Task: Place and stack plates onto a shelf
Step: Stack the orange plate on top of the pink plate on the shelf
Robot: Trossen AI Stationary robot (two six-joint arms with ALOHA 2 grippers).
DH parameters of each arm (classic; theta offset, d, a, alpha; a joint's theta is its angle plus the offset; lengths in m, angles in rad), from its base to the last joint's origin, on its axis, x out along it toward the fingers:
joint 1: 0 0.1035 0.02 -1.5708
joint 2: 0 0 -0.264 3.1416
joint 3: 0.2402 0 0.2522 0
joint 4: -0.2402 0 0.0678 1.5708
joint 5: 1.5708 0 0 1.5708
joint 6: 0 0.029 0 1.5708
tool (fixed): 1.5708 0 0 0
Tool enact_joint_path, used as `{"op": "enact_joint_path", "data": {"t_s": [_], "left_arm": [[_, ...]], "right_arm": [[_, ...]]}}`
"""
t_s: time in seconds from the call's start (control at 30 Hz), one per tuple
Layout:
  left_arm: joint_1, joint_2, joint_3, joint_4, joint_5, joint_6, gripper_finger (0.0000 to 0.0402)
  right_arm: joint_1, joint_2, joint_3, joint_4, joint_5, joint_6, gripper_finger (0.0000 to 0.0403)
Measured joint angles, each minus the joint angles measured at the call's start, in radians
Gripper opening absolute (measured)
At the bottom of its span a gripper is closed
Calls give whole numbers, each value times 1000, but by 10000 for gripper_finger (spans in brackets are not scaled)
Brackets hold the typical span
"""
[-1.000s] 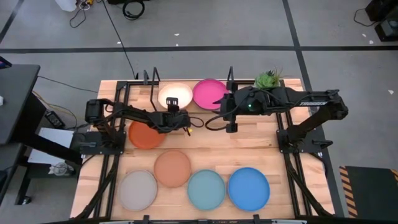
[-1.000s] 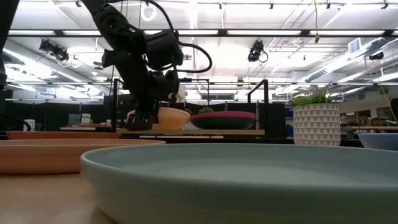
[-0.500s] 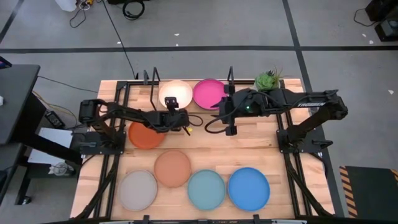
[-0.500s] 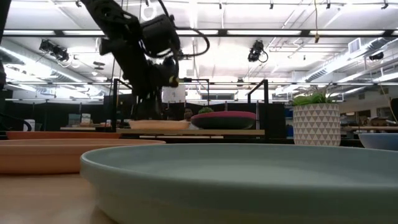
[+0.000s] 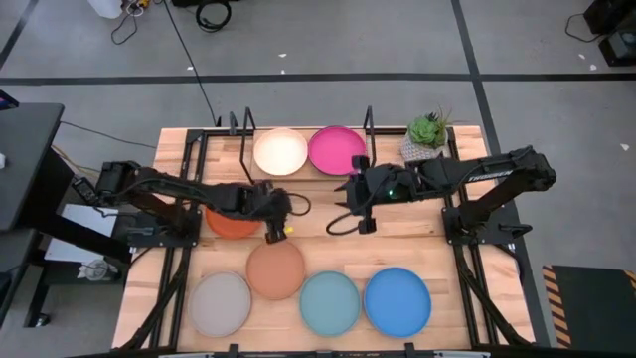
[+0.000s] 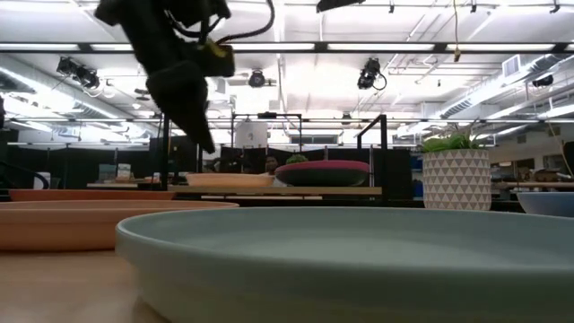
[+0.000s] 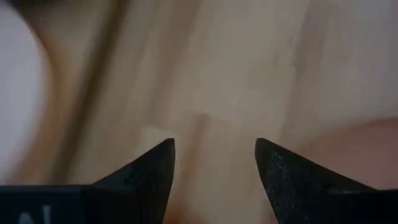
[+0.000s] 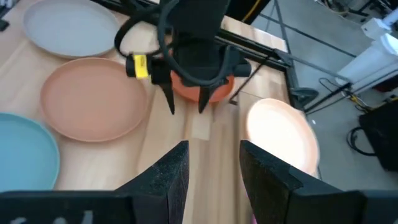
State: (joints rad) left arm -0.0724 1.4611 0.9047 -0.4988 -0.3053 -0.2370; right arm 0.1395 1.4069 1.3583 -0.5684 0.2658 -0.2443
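From my station, the high view looks straight down on the whole table [image 5: 397, 224]. The low view sits at tabletop height, a turquoise plate [image 6: 359, 260] filling its near field, facing the shelf [image 6: 278, 190]. My left wrist view hangs close above bare wood. The right wrist view looks toward nine o'clock, sharing the salmon plate [image 8: 93, 99] with the high view.

Counted eight plates [image 5: 281, 151]: three on the one shelf [image 5: 298, 179], five on the table [image 5: 467, 278]. Also one potted plant [image 5: 425, 134].
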Motion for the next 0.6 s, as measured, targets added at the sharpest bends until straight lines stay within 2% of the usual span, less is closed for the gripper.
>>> {"op": "enact_joint_path", "data": {"t_s": [0.07,0.27,0.43,0.6], "left_arm": [[-32,3,0,-75,5,-137,231],[-91,13,-1,-256,-32,-394,223],[-124,25,0,-345,-43,-524,201],[-149,82,0,-391,-66,-593,197]], "right_arm": [[9,0,-48,45,0,1,147],[18,1,-167,188,1,-29,147],[18,0,-176,205,2,-48,147],[18,0,-176,239,2,-73,147]]}}
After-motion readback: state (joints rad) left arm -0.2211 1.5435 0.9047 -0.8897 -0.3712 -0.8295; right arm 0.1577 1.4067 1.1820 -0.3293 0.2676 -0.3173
